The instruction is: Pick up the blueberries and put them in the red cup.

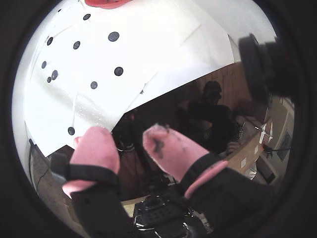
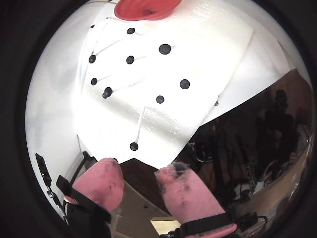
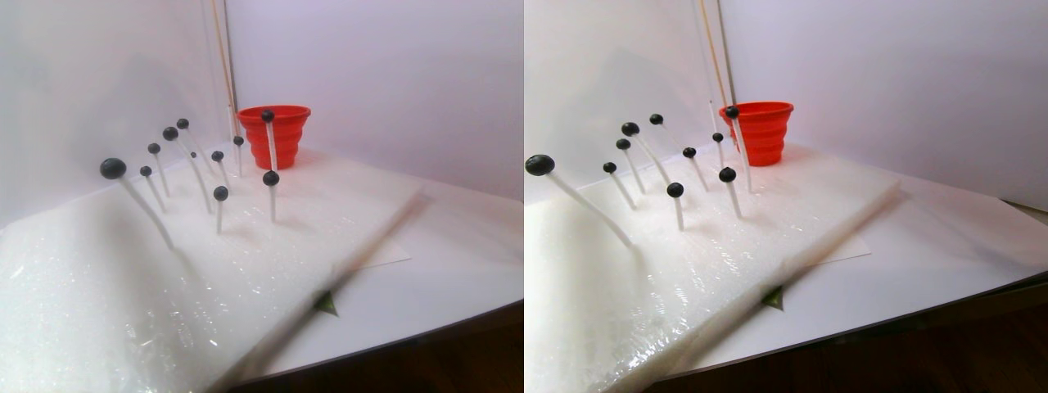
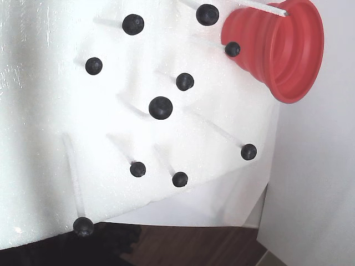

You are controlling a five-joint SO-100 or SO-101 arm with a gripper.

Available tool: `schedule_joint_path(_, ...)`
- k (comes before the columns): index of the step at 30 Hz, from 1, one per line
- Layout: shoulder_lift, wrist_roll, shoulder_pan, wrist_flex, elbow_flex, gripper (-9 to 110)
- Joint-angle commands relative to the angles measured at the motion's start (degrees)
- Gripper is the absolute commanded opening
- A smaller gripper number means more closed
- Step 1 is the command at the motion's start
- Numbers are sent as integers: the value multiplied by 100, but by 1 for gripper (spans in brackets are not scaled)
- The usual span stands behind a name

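Several blueberries [image 4: 160,107] sit on the tips of thin white sticks stuck into a white foam board [image 4: 39,138]. They show in both wrist views as dark dots [image 1: 113,36] [image 2: 165,48] and in the stereo pair view [image 3: 113,168]. The red cup [image 4: 283,50] stands at the board's far end [image 3: 274,131], and it is cut off at the top edge of both wrist views [image 1: 104,3] [image 2: 146,9]. My gripper [image 1: 126,131] [image 2: 140,166] hangs off the board's near edge, well short of the berries. Its pink padded fingers are open with nothing between them.
The foam board lies on a white sheet [image 3: 442,246] against white walls. Dark wood runs beyond the sheet's near edge [image 4: 194,246]. A thin upright rod [image 3: 221,49] stands behind the cup. A black camera body [image 1: 262,59] juts in at the right of a wrist view.
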Motion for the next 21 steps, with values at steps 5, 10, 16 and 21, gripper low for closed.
schedule_joint_path(5,-70,-387,79,-132,-343,15)
schedule_joint_path(10,-360,-589,105,-299,-325,14)
schedule_joint_path(16,-668,-844,220,-686,-185,15)
schedule_joint_path(21,-861,-1063,316,-1055,35,15)
